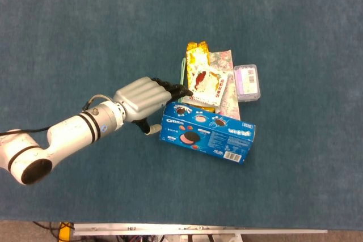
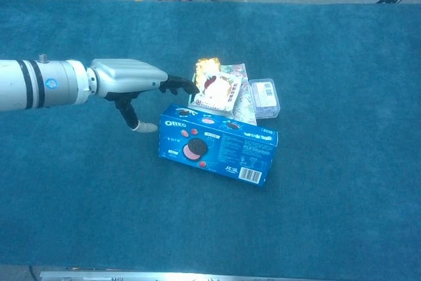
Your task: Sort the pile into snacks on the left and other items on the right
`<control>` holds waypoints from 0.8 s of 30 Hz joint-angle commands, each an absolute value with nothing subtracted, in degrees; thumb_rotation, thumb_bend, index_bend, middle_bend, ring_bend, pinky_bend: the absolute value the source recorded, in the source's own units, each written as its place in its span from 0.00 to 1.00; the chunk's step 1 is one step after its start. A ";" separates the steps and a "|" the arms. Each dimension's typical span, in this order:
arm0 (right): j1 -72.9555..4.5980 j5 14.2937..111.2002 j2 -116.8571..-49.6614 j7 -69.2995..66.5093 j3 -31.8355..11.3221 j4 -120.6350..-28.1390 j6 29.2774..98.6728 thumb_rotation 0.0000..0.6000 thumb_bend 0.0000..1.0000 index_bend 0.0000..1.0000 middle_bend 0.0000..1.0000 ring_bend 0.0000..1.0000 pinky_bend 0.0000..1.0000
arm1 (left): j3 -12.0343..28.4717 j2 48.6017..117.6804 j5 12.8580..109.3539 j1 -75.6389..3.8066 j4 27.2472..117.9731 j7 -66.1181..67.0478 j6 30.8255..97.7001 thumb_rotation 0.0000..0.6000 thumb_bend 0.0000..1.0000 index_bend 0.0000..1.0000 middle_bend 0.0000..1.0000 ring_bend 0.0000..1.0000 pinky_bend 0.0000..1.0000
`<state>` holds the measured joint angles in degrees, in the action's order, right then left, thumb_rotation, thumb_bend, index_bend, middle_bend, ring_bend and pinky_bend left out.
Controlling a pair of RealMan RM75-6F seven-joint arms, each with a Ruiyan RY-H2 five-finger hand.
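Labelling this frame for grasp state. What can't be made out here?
- Right hand: in neither view.
- Left hand: head view, its back hides the palm; contact with the Oreo box unclear.
- Floral packet: both views, mostly covered by the white snack pouch.
- Clear box label: too small.

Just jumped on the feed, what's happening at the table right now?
The left hand is open and reaching over the left end of the blue Oreo box, thumb low beside that end, holding nothing. The box lies in front of a small pile: white snack packet, yellow packet, clear plastic box. Nothing is sorted yet. The right hand isn't visible.
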<state>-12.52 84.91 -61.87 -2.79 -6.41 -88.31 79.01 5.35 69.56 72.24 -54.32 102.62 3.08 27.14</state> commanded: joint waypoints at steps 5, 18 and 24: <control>-12.11 84.83 -61.88 -3.76 -6.21 -87.57 79.39 1.00 0.01 0.48 0.42 0.35 0.47 | 3.87 69.79 69.37 -56.07 103.09 5.22 26.83 1.00 0.33 0.04 0.11 0.15 0.19; -11.81 84.70 -61.79 -4.54 -6.15 -87.09 79.65 1.00 0.01 0.48 0.42 0.35 0.47 | 2.09 71.14 66.57 -57.60 103.52 6.73 27.99 1.00 0.33 0.11 0.18 0.16 0.19; -11.66 84.42 -61.57 -4.83 -6.30 -87.17 79.80 1.00 0.01 0.48 0.42 0.35 0.47 | 1.98 71.22 67.62 -57.12 103.79 5.62 29.24 1.00 0.33 0.19 0.25 0.23 0.19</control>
<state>-11.66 84.41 -61.58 -4.82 -6.29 -87.15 79.80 1.97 71.23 67.38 -57.26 103.70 5.82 28.98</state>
